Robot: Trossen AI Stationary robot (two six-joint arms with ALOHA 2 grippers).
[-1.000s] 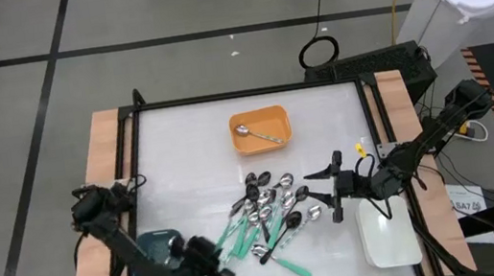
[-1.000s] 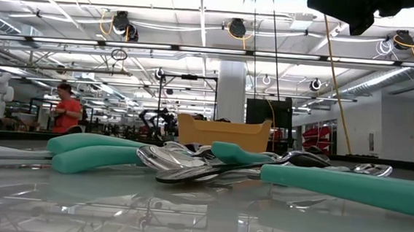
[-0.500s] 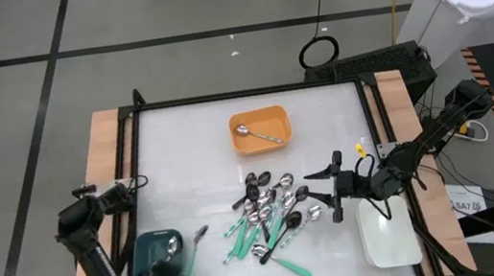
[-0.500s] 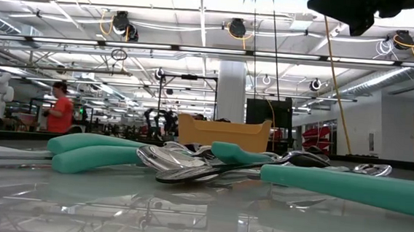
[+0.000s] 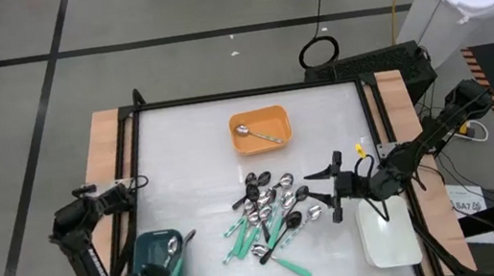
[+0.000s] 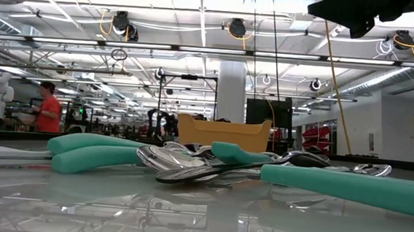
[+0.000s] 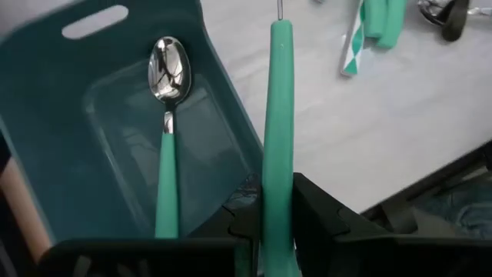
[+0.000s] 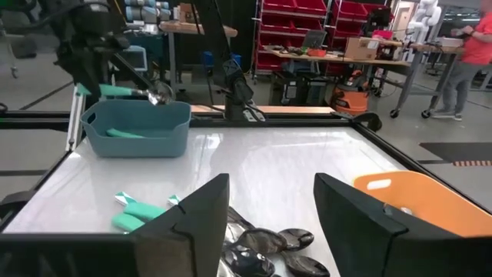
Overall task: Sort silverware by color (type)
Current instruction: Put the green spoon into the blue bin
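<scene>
The left tool [image 7: 277, 231] is clenched on a teal-handled spoon [image 7: 277, 115] and holds it over the rim of the teal tray [image 5: 147, 254], at the front left of the counter [image 5: 190, 146]. One spoon with a teal handle [image 7: 165, 146] lies already inside that tray. The held spoon points outward past the tray wall, so I judge that the step in hand is to drop it into the tray.

To do this well, the tool should first bring the whole spoon above the tray floor, lower it close to the spoon lying there, and only then let go. Otherwise the bowl end may catch the rim and tip out.

The right tool [image 8: 269, 223] hangs with its fingers spread and holds nothing, just beside the pile of spoons [image 5: 273, 217] in the middle and near the white tray [image 5: 387, 239]. The orange tray [image 5: 275, 115] at the back holds one silver spoon [image 5: 254, 134].
</scene>
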